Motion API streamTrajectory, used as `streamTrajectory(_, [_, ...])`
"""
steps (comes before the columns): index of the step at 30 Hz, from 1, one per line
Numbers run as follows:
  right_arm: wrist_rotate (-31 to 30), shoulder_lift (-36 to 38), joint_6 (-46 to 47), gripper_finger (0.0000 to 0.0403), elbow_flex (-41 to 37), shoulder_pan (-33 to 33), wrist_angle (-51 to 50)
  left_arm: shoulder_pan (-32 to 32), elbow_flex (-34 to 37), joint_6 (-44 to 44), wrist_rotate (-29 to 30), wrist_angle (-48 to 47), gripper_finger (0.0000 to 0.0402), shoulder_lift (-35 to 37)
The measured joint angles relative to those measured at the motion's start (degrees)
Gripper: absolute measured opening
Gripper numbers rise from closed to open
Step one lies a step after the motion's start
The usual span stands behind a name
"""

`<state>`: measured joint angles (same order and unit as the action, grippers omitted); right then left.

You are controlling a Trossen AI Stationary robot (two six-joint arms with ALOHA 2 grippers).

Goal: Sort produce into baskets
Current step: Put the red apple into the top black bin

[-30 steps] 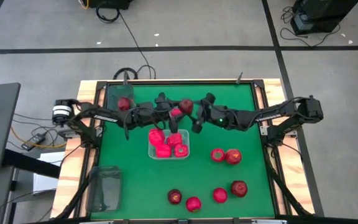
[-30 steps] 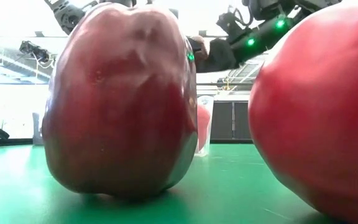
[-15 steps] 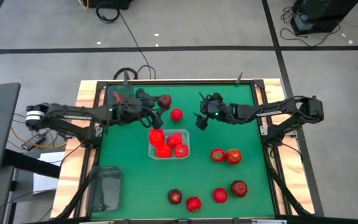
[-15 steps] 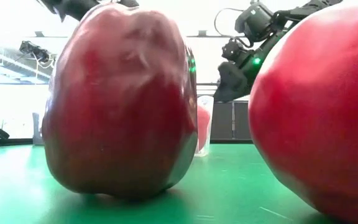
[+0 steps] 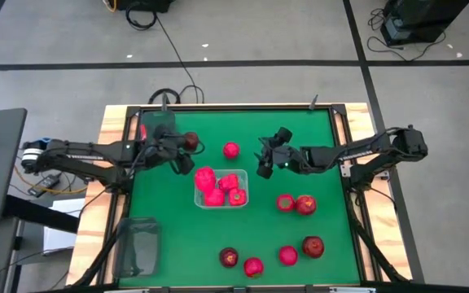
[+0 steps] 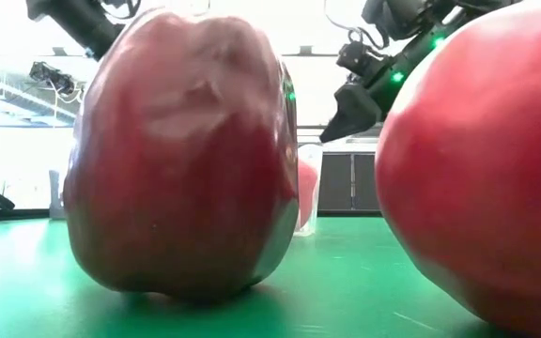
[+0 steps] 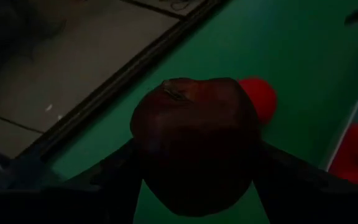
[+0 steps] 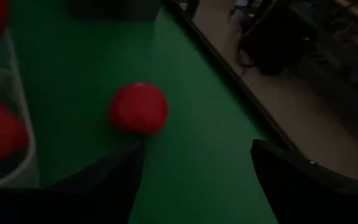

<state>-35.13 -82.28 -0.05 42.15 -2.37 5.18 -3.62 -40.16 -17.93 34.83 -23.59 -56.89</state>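
My left gripper [image 5: 184,148] is shut on a dark maroon apple [image 7: 194,143] and hangs just right of the smoky grey basket [image 5: 158,124] at the far left corner. A round red fruit [image 5: 231,150] rests on the green mat between the two arms. My right gripper [image 5: 262,163] stands open above the mat to the right of it, and its fingers [image 8: 104,180] are well clear of the round red fruit [image 8: 138,107]. The clear basket [image 5: 221,198] at the centre holds several bright red peppers. My left gripper pinches the maroon apple by its two opposite sides [image 7: 143,155], one finger on each. The fingers come from the table's left, slanting downward. The apple hangs clear of the mat with its stem dimple [image 7: 174,91] visible from the wrist.
Two red fruits [image 5: 295,203] lie right of the clear basket, and several more [image 5: 270,255] sit along the near edge. A second grey basket [image 5: 138,247] stands at the near left. In the low view a maroon apple [image 6: 181,150] and a red fruit [image 6: 477,160] fill the foreground.
My left gripper has carried the maroon apple from the middle of the table toward the left edge, still moving toward the far-left grey basket, and has tipped up from steeply down. The round red fruit now lies uncovered on the mat. My right gripper has dipped slightly.
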Motion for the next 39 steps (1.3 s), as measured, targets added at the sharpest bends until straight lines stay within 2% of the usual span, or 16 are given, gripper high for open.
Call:
streamTrajectory(3, [-2.0, 0.0, 1.3, 0.0298, 0.0, 1.1, -0.6, 0.0, 2.6, -2.7, 0.0, -3.5, 0.0269, 3.2])
streamTrajectory(11, [-0.6, 0.0, 3.4, 0.0289, 0.0, 1.5, -1.0, 0.0, 6.5, -9.5, 0.7, -11.2, 0.0269, 13.7])
streamTrajectory(14, [0.3, 0.0, 6.4, 0.0289, 0.0, 1.4, -1.0, 0.0, 7.4, -13.5, 0.8, -16.2, 0.0269, 15.2])
streamTrajectory(18, [4.5, 0.0, 8.9, 0.0289, 0.0, 1.4, -0.4, 0.0, 9.1, -21.5, 0.2, -22.9, 0.0269, 15.0])
streamTrajectory(29, [4.8, -0.1, 8.9, 0.0289, 0.0, 1.4, 0.9, 0.0, 11.1, -26.5, 1.0, -22.6, 0.0269, 15.0])
streamTrajectory(33, [4.8, -0.1, 8.9, 0.0288, 0.0, 1.4, 0.9, -0.1, 11.2, -27.6, 3.4, -23.1, 0.0269, 14.9])
streamTrajectory(39, [4.8, -0.1, 8.5, 0.0288, 0.0, 1.4, 1.7, -0.1, 8.2, -24.5, 6.6, -20.1, 0.0269, 14.8])
